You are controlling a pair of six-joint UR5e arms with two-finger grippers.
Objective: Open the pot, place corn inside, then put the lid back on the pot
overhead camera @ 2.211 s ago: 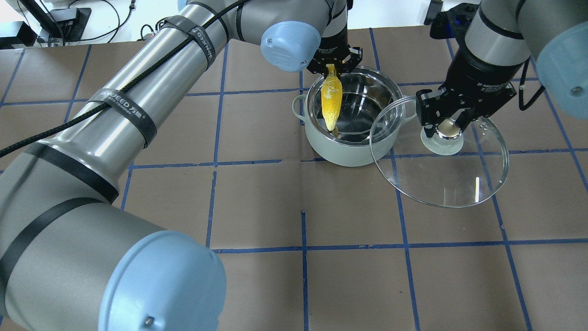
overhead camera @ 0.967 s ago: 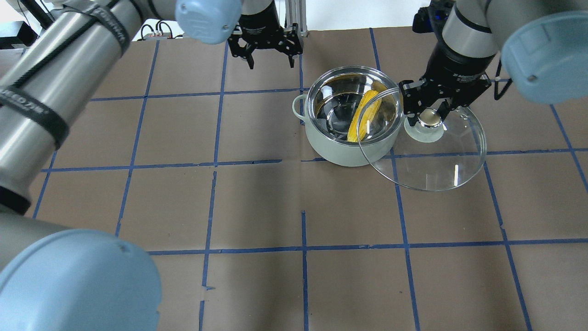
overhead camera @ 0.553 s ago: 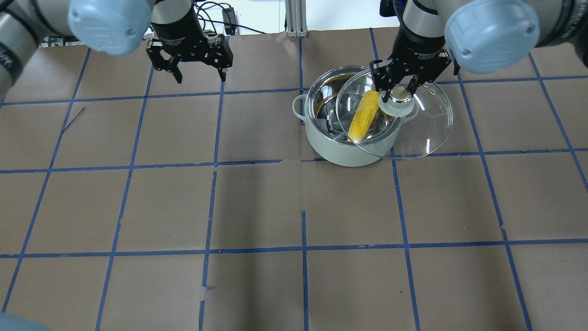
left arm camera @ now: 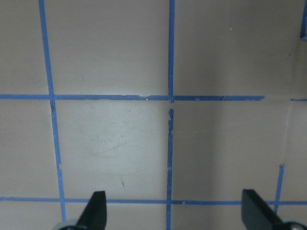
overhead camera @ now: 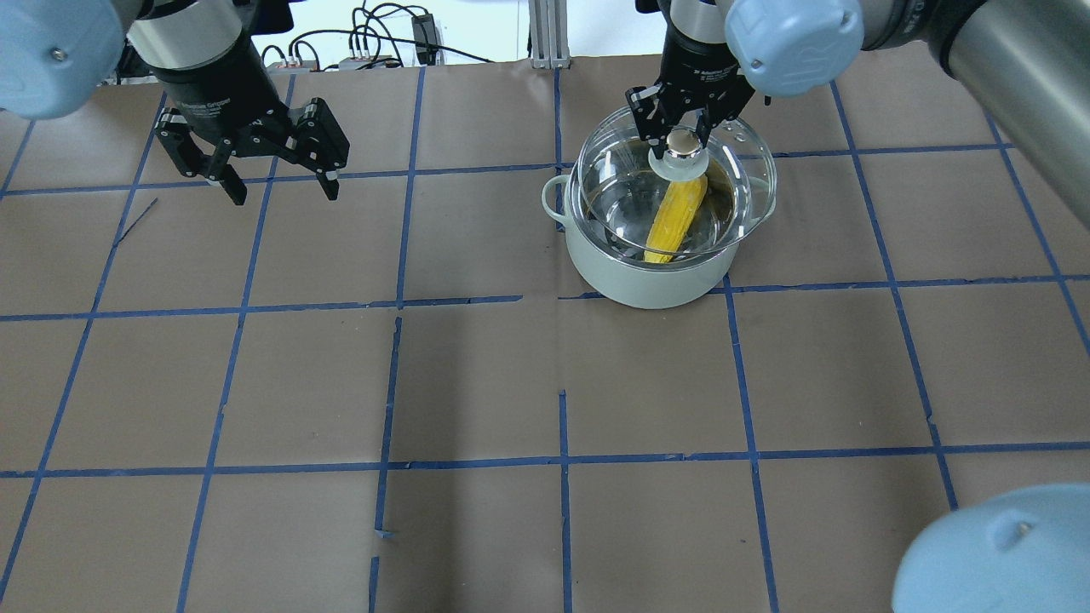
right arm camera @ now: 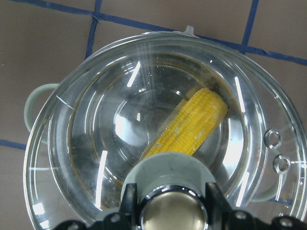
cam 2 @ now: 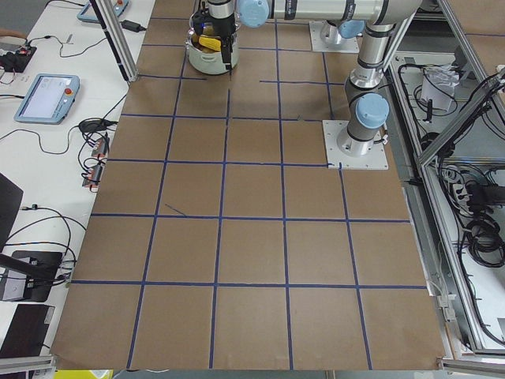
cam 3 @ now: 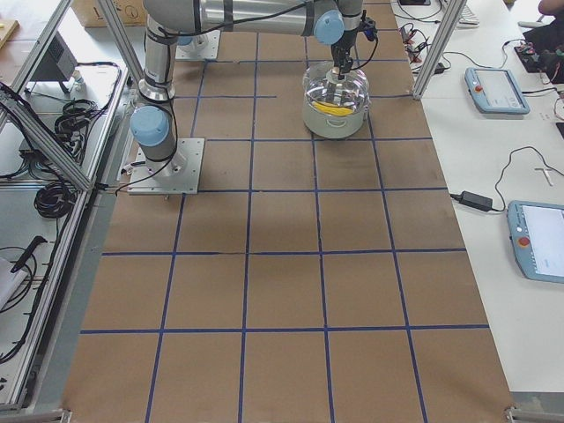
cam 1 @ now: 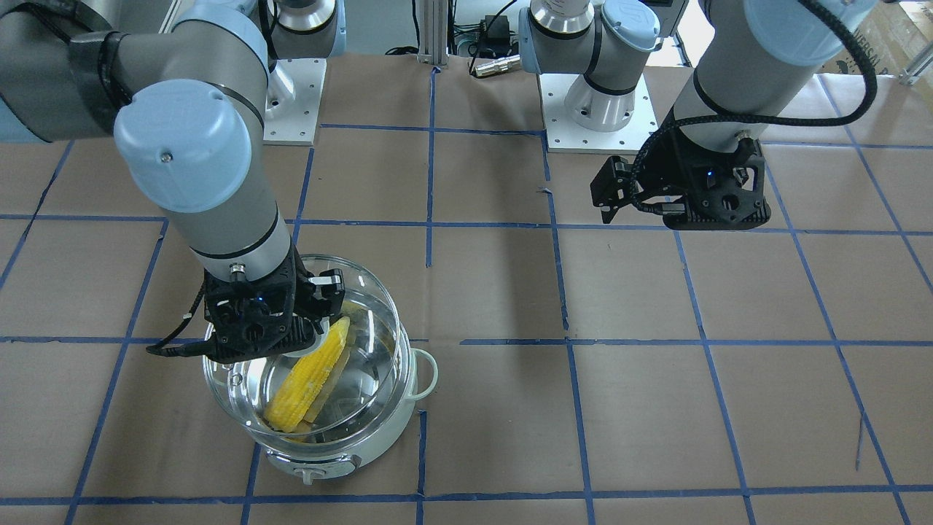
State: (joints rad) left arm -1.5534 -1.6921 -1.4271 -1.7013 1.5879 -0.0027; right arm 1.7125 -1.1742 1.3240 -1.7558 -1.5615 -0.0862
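Lid now over pot, no longer beside it; right gripper clamps knob. Looks offset, unseated. Corn lies inside. Left gripper withdrawn, spread, empty. You have lowering and release left.

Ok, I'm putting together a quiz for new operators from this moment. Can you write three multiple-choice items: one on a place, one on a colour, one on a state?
1. Where is the corn?
A. inside the pot
B. on the table beside the pot
C. in the left gripper

2. What colour are the tape lines on the table?
A. red
B. blue
C. green

3. The right gripper is:
A. open over bare table
B. shut on the knob of the lid
C. shut on the corn

Key:
1 A: the cob lies slanted within the steel bowl.
2 B: the grid is blue in every view.
3 B: the right wrist view shows its fingers on either side of the knob.
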